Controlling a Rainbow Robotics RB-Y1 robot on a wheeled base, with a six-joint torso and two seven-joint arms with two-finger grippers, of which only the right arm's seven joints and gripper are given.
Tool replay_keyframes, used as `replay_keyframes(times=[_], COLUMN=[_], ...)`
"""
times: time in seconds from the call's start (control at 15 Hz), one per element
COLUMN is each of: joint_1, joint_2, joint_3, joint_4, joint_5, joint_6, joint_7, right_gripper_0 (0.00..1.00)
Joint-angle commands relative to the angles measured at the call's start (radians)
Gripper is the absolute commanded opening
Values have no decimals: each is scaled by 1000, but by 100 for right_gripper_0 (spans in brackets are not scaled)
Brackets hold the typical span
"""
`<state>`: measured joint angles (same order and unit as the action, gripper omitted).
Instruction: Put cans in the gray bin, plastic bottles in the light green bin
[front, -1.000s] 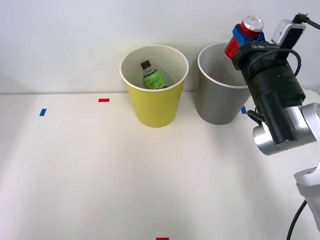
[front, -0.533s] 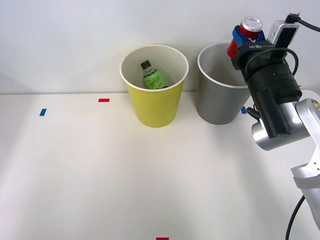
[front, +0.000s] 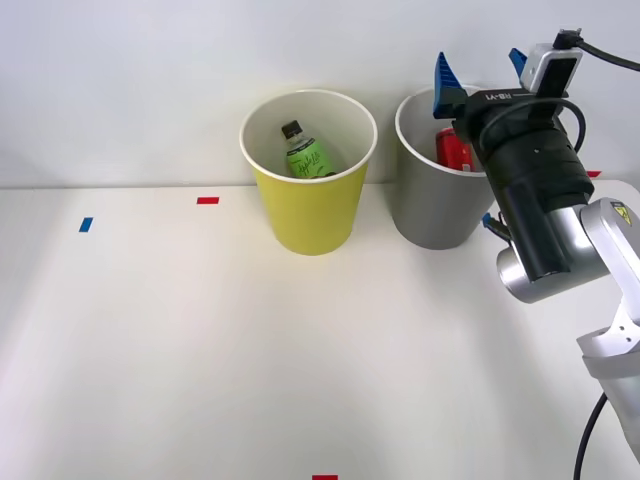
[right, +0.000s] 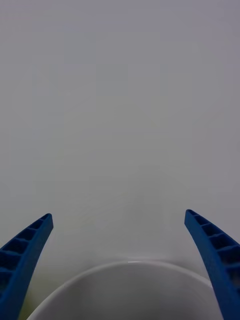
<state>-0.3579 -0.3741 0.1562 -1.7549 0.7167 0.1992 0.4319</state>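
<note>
While my gripper hangs over the gray bin, its two blue ribbed fingers stand wide apart with nothing between them. From the wrist I see the same fingers at the two corners and the bin's white rim curving between them against a plain pale wall. Inside the gray bin lies the can, red and smooth, partly hidden behind my black wrist housing; its lettering I cannot read. Both bins are tall, round and tapered like big cups, with white rims. Beside the gray one, close but not touching, stands the green bin (more yellow-green, really), and inside it the bottle leans, black cap up, its bright green label carrying dark script too small to make out. On the white matte table sit small tape marks, red and blue, with a wide bare stretch in front of the bins.
</note>
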Motion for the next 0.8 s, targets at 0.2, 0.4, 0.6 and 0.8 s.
replay_keyframes(times=[0.2,0.4,0.6,0.8], joint_1=[-6,-6,53,209], joint_2=[0,0,-19,-38], joint_3=[6,6,6,-1], joint_4=[0,-2,-72,-272], joint_5=[4,15,24,-36], joint_6=[0,-1,-29,-27], joint_7=[11,13,-4,-16], right_gripper_0=[100,100,100,100])
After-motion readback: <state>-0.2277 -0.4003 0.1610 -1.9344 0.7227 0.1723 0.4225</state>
